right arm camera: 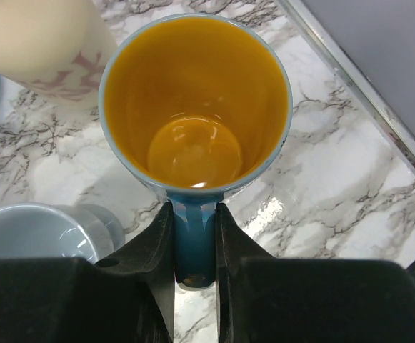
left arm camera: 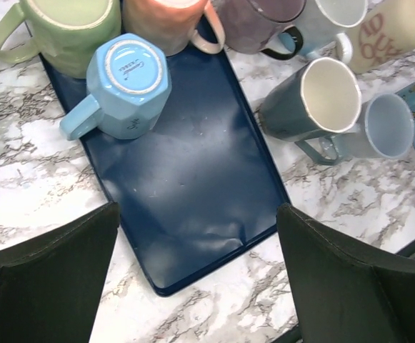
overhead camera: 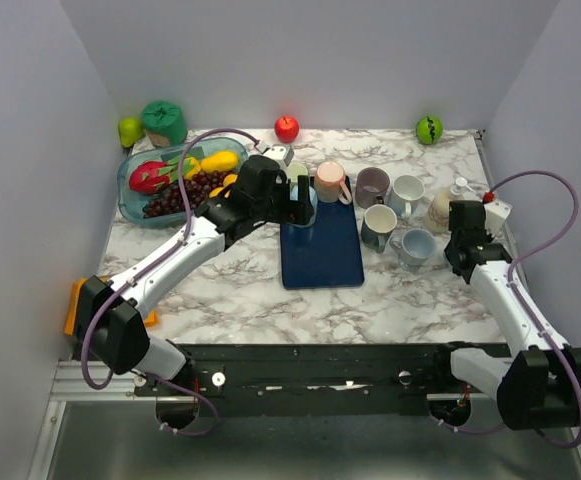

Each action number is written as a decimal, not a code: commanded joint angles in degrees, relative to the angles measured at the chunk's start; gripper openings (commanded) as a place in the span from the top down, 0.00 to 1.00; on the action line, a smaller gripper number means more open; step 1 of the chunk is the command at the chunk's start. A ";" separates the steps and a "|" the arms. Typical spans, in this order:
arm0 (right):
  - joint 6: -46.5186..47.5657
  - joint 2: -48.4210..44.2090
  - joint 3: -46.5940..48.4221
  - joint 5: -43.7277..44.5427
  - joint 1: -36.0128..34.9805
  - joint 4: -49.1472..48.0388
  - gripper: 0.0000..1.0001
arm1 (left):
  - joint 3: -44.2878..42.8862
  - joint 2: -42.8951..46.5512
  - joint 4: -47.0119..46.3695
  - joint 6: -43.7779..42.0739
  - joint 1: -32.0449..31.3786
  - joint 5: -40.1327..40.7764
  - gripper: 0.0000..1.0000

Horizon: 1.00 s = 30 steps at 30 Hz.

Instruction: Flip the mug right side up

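A light blue mug stands upside down, base up, at the far left of the navy tray. My left gripper hovers open over the tray's far left end, close to that mug, with nothing between its fingers. In the top view the left gripper covers the mug. My right gripper is shut on the handle of a teal mug with an orange inside, which it holds up off the marble at the right. In the top view the right gripper hides this mug.
Mugs crowd the tray's far end and right side: green and pink (both upside down), purple, dark grey-blue, pale blue, cream. A fruit-filled container sits at the back left. The table's right edge runs close to the teal mug.
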State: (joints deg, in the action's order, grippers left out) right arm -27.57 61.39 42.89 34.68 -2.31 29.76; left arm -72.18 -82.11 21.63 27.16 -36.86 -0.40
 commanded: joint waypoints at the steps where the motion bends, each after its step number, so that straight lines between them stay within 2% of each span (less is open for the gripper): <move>1: 4.63 1.80 0.44 -0.48 1.34 -13.14 0.99 | 1.52 -1.56 0.00 -2.02 1.09 2.08 0.01; 6: 6.13 4.79 0.43 -2.59 1.60 -15.43 0.99 | 2.22 -2.79 -1.41 -2.98 1.70 2.86 0.01; 12: 6.13 7.08 0.88 -5.05 1.60 -15.17 0.86 | 1.43 -5.61 -3.17 -4.30 1.97 4.53 0.01; 17: 5.78 5.94 0.96 -5.67 1.60 -13.24 0.71 | 2.04 -6.75 -4.31 -6.85 2.14 7.43 0.01; 25: 3.23 1.99 3.77 -5.85 1.60 -4.28 0.52 | 1.87 -10.18 -6.95 -13.44 2.50 10.78 0.01; 30: 1.30 -0.21 5.44 -6.99 1.60 1.52 0.47 | 0.55 -13.77 -7.91 -17.57 3.64 7.44 0.01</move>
State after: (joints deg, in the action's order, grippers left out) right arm -24.14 63.24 45.91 28.40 -1.02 25.76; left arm -70.70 -92.79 15.90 14.74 -34.24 7.53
